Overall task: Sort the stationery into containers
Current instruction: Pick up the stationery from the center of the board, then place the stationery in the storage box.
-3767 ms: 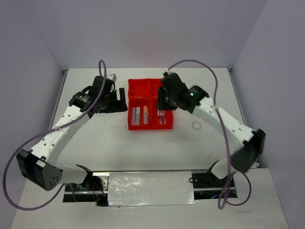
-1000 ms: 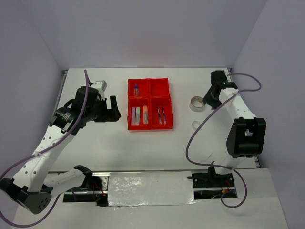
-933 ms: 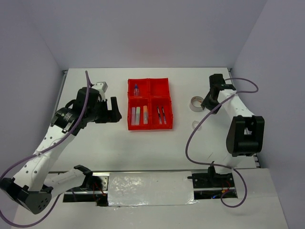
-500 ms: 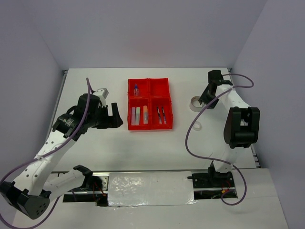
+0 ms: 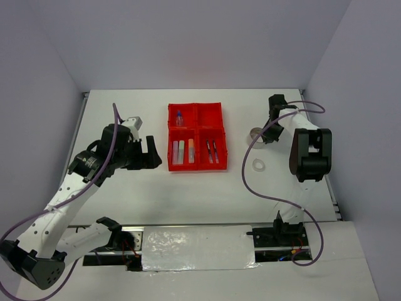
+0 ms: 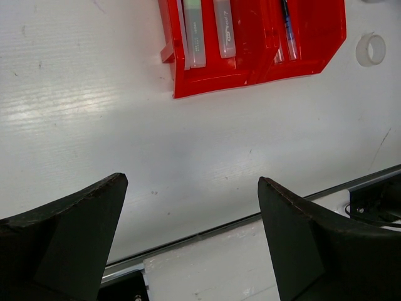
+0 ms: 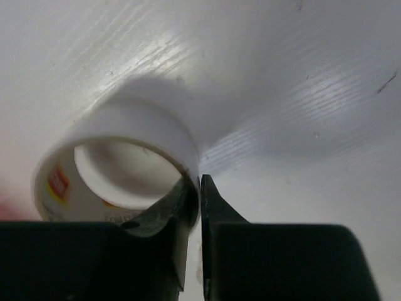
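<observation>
Pickup step: your right gripper [image 7: 199,188] clamps the wall of the tape roll [image 7: 144,125]; left gripper [image 6: 191,182] wide, empty; next, lift toward the red tray [image 5: 210,118].

White table [image 5: 188,194] fills frame centre; pale lavender walls [image 5: 188,44] across top and both sides; crinkled silver sheet [image 5: 197,248] bottom centre.
</observation>
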### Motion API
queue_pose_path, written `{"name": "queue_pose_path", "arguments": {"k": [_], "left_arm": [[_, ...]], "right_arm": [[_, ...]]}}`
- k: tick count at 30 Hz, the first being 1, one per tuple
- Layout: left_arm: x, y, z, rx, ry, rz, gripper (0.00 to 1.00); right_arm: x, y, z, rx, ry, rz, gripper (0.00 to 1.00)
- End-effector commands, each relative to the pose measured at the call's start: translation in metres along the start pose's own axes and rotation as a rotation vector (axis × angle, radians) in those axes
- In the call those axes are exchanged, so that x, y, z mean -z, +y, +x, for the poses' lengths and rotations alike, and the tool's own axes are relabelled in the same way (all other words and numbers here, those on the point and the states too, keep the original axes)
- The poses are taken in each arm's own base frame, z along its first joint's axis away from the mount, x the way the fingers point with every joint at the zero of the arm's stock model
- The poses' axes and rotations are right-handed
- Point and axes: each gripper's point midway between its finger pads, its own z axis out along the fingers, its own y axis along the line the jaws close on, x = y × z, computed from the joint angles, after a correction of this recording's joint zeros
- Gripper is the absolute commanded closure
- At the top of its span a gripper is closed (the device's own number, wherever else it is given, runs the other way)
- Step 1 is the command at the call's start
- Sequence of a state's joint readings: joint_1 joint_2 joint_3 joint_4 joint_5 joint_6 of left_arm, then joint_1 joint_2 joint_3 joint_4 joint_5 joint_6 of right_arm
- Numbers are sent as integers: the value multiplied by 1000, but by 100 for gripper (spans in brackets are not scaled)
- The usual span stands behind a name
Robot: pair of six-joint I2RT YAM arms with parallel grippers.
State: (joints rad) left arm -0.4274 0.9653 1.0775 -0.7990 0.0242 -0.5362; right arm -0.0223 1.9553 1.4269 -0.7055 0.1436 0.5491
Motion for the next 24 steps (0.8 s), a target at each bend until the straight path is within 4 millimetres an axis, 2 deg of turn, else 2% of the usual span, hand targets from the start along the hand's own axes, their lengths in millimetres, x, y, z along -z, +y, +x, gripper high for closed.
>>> {"name": "queue_pose_path", "arguments": {"k": [1, 2, 4, 5, 6, 8, 11, 15, 16, 17, 21, 22, 23, 24], "left_arm": [[-3, -1, -5, 22, -25, 1, 1], [-3, -1, -5, 22, -25, 1, 1], [-4, -1, -6, 22, -28, 2, 1], [-4, -2, -8, 23, -34, 4, 2], [-4, -2, -10, 22, -42, 5, 2], [-4, -3, -14, 24, -64, 9, 1], [-6, -6, -18, 30, -81, 23, 1], [-7, -9, -20, 32, -85, 39, 1], [-7, -9, -21, 31, -90, 36, 1], [-5, -8, -21, 27, -95, 36, 1], [0, -5, -20, 10, -95, 22, 1], [2, -4, -18, 7, -94, 22, 1], [2, -4, -17, 2, -92, 21, 1], [3, -3, -15, 1, -88, 19, 1]], "right_arm": [[4, 10, -11, -5, -41, -62, 89], [8, 18, -10, 3, -43, -91, 93], [25, 27, -21, -11, -98, -121, 95], [33, 39, -19, 12, -117, -126, 96], [50, 56, -27, 29, -166, -147, 97], [71, 74, -33, 25, -205, -184, 98], [109, 116, -47, 9, -284, -279, 100], [137, 174, -48, 56, -307, -418, 100], [139, 188, -43, 83, -307, -428, 100], [141, 202, -48, 91, -321, -439, 100], [143, 234, -44, 126, -315, -473, 100], [126, 243, -36, 149, -284, -463, 99], [135, 252, -43, 163, -298, -478, 99], [115, 260, -37, 185, -273, -456, 98]]}}
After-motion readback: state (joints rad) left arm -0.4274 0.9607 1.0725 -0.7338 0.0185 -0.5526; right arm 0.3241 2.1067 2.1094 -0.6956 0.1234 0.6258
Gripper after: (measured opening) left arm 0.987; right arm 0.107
